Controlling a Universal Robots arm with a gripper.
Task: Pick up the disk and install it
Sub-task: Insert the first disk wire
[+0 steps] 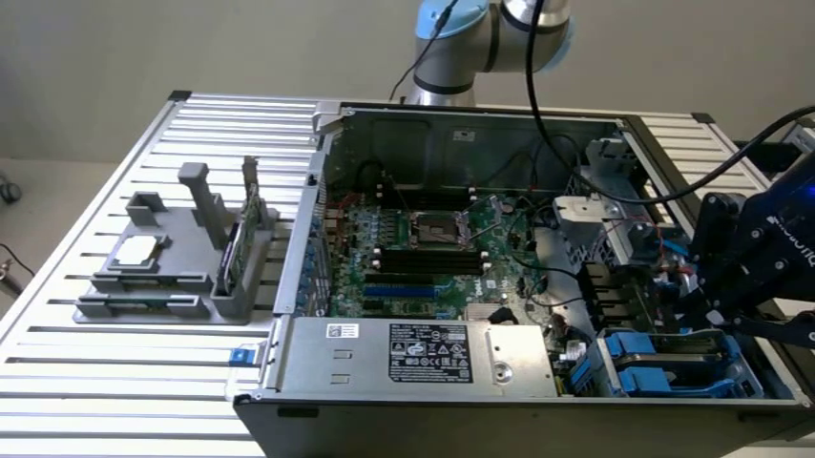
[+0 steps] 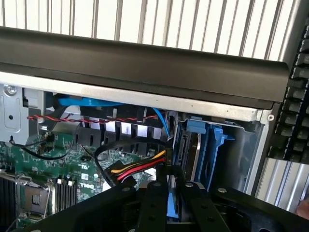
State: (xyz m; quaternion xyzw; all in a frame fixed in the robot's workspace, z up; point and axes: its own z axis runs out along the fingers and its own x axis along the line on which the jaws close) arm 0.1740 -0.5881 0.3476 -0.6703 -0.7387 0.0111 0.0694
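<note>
The disk [image 2: 192, 155] stands on edge inside the blue drive cage [image 2: 208, 145] at a corner of the open computer case. I see its silver face and a blue side rail. My gripper [image 2: 171, 210] reaches in from above the cage, and its black fingers [image 2: 150, 208] are shut on a cable connector beside the cage. In the exterior view the gripper [image 1: 703, 303] hangs over the case's right end, just above the blue drive carriers [image 1: 656, 367]. The lower part of the disk is hidden by the fingers.
A bundle of red, yellow and black power cables [image 2: 130, 170] loops right beside the fingers. The motherboard [image 1: 421, 248] fills the case floor, and the grey power-supply box [image 1: 421, 353] sits along the front. A grey fixture [image 1: 166, 267] holding a chip stands on the slatted table at the exterior view's left.
</note>
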